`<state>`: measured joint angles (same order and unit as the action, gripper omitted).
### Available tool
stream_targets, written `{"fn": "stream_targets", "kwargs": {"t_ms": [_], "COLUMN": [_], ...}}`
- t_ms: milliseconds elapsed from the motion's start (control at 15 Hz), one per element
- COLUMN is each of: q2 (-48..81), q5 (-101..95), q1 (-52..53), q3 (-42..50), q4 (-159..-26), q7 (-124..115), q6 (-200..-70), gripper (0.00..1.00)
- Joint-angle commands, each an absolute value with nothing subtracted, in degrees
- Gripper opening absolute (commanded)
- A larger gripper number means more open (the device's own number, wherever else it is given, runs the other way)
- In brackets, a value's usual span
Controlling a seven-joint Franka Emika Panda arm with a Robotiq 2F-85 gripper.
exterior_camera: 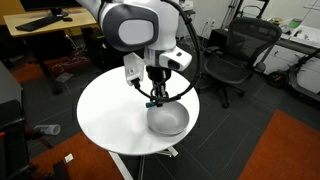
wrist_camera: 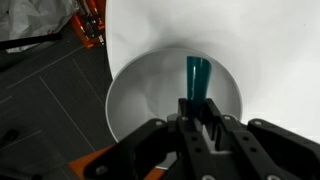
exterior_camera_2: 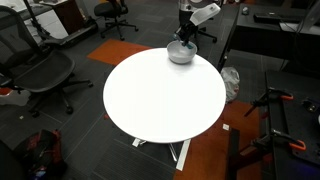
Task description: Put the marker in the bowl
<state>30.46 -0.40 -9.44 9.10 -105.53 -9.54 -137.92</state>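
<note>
The grey-silver bowl [exterior_camera: 168, 121] sits near the edge of the round white table [exterior_camera: 110, 115]; it also shows in an exterior view [exterior_camera_2: 180, 52] and fills the middle of the wrist view [wrist_camera: 150, 95]. My gripper [exterior_camera: 157, 99] hangs just above the bowl and is shut on the teal-blue marker [wrist_camera: 197, 74]. In the wrist view the marker sticks out from between the fingers [wrist_camera: 198, 108] over the bowl's inside. In an exterior view the gripper [exterior_camera_2: 184, 36] is right above the bowl. One of the marker's ends shows in the wrist view.
Black office chairs [exterior_camera: 240, 50] stand round the table, also in an exterior view [exterior_camera_2: 40, 75]. Desks stand at the back [exterior_camera: 40, 22]. The bowl lies close to the table's edge [wrist_camera: 110, 60]; orange and dark floor lies beyond.
</note>
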Motion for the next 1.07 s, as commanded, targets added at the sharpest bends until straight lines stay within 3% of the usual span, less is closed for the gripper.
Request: {"fn": "stream_targets", "kwargs": {"t_ms": [0,333,400,467,1000], "q2": [34.5,38.1,38.5,38.6,33.2], "q5": [1.1,1.7,1.6,1.7,2.3], "q1": [-10.0,-11.0,-10.9,-11.0,-10.1], "q3": [9.5,9.4,9.6,9.5,9.5], "q4": [-100.0,-96.5,-96.1,-95.9,-101.3], "q7": [-10.5,-10.5,-10.7,-10.7,-10.8], "q6": [-133.9,-131.3,-130.9,-130.8,-133.3], "gripper": [0.05,0.05,0.44,0.45,1.0]}}
